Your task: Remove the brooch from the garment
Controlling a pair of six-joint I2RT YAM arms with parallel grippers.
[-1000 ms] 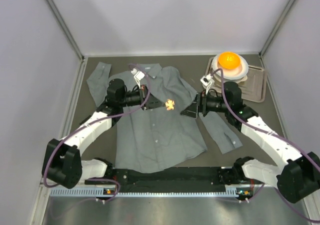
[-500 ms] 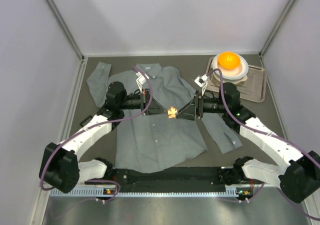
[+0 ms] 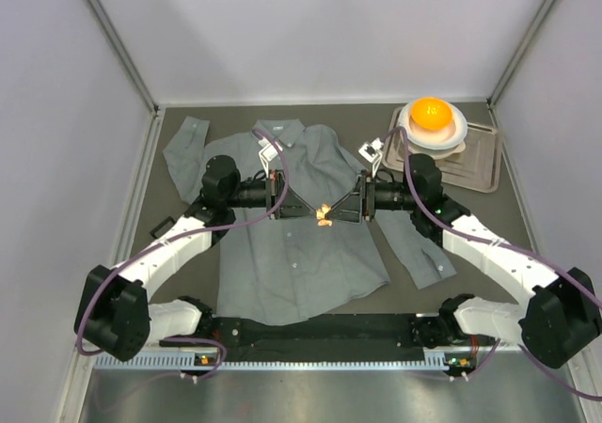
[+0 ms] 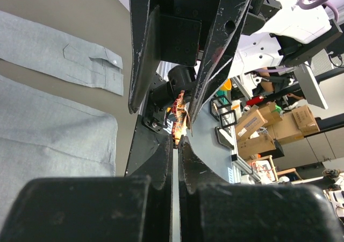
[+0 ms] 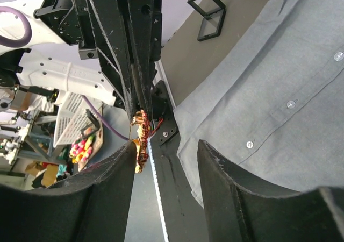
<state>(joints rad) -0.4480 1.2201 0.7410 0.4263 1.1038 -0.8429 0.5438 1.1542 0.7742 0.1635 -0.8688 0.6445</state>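
The grey garment [image 3: 301,254] lies flat on the dark table. The small orange-red brooch [image 3: 323,214] hangs above its middle, between the two grippers, which point at each other. My left gripper [image 3: 311,212] is shut on the brooch; in the left wrist view the brooch [image 4: 180,115] sits at the tips of the nearly closed gripper [image 4: 176,140]. My right gripper [image 3: 337,214] is open. In the right wrist view the brooch [image 5: 141,140] lies against the inner face of its left finger [image 5: 115,172], with the gripper [image 5: 167,145] gaping over the garment [image 5: 279,91].
An orange bowl on a white bowl [image 3: 432,115] stands on a tray [image 3: 484,164] at the back right. A small black frame [image 3: 160,226] lies left of the shirt. Enclosure walls stand on the left, back and right.
The left gripper carried the brooch a little nearer. The right gripper moved left until its open fingers reached the brooch.
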